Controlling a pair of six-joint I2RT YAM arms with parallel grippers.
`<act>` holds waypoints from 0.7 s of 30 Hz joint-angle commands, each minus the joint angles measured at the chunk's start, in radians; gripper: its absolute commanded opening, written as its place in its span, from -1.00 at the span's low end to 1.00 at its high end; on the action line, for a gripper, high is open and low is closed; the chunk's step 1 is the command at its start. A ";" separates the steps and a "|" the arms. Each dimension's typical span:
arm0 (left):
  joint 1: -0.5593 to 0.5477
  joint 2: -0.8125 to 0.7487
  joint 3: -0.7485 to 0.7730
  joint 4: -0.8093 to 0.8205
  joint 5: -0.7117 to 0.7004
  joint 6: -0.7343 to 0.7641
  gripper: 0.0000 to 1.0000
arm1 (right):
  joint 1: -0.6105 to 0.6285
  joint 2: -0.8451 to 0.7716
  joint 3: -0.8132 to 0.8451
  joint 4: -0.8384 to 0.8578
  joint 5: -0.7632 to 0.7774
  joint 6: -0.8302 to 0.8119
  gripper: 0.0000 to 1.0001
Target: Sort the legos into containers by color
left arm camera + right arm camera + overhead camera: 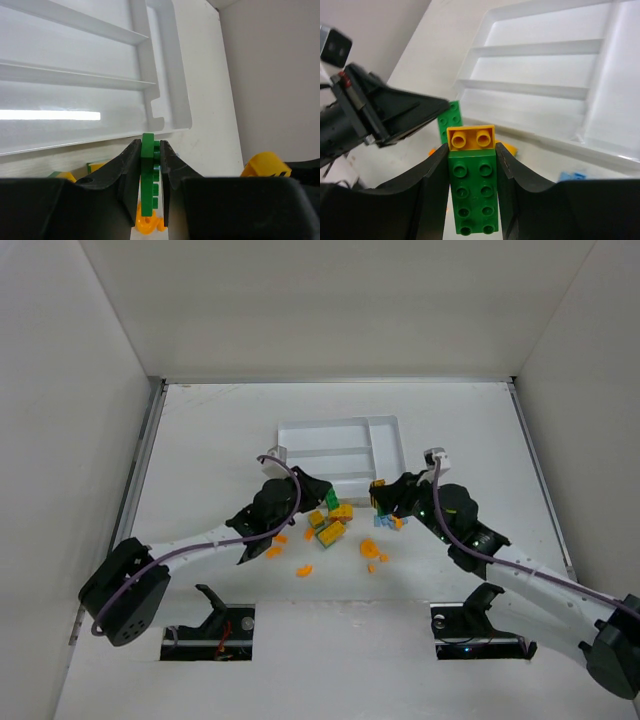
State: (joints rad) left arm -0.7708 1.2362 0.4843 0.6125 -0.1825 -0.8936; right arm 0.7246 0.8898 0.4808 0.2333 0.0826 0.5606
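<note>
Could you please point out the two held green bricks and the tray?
Edge-on green brick (147, 170): left wrist view, narrow side.
Flat green brick (472, 200): right wrist view, studded face.
Tray (388, 445): top view, right compartment floor.

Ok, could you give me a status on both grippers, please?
Left gripper shut on green brick. Right gripper shut on green-yellow stack. Tray bare, nothing blocking it.

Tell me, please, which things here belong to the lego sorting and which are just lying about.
Job: green brick in left gripper; green-yellow brick pair in right gripper; loose legos; white compartment tray.
Not the job: table; enclosure walls.
</note>
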 commanded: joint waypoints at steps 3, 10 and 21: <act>-0.023 0.092 0.155 0.030 -0.002 0.057 -0.83 | -0.102 -0.048 -0.062 0.015 0.089 0.051 -0.65; -0.031 0.406 0.454 0.098 0.050 0.096 -0.80 | -0.147 -0.051 -0.105 0.004 0.189 0.091 -0.64; -0.015 0.805 0.872 0.033 0.101 0.090 -0.70 | -0.133 -0.081 -0.127 0.004 0.229 0.104 -0.63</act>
State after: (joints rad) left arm -0.7933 2.0483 1.2770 0.6415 -0.0895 -0.8196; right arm 0.5835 0.8272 0.3595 0.2081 0.2840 0.6521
